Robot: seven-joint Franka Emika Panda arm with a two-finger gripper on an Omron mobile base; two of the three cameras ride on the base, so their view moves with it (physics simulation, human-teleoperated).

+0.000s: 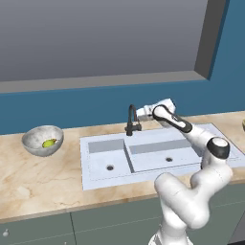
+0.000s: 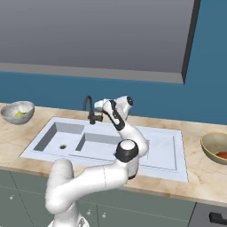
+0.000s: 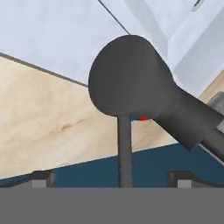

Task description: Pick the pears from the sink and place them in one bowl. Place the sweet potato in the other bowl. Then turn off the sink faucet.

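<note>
One sink [image 1: 143,155] with two basins, each with a single dark drain, is set in the marbled counter [image 1: 33,182], and it serves as the landmark here. Two bowls stand on that counter: one bowl [image 1: 42,140] to the left of the sink, with one yellow-green pear [image 1: 49,142] lying inside it, and the other bowl [image 2: 216,147] well off to the right of the sink, showing something orange-red, the sweet potato [image 2: 222,154], at its bottom. Whether a second pear sits in the left bowl cannot be told. Both basins look bare apart from the drains. One black sink faucet [image 1: 132,120] rises at the back rim of the sink, about over the divider between the basins. The single gripper [image 1: 139,114] is at the faucet, just right of its neck; in the hand view its two finger tips [image 3: 41,178] stand spread as wide as they go, on either side of a thin dark rod, with the faucet's rounded dark body [image 3: 131,78] close in front. Neither tip visibly touches it, and nothing is gripped.
</note>
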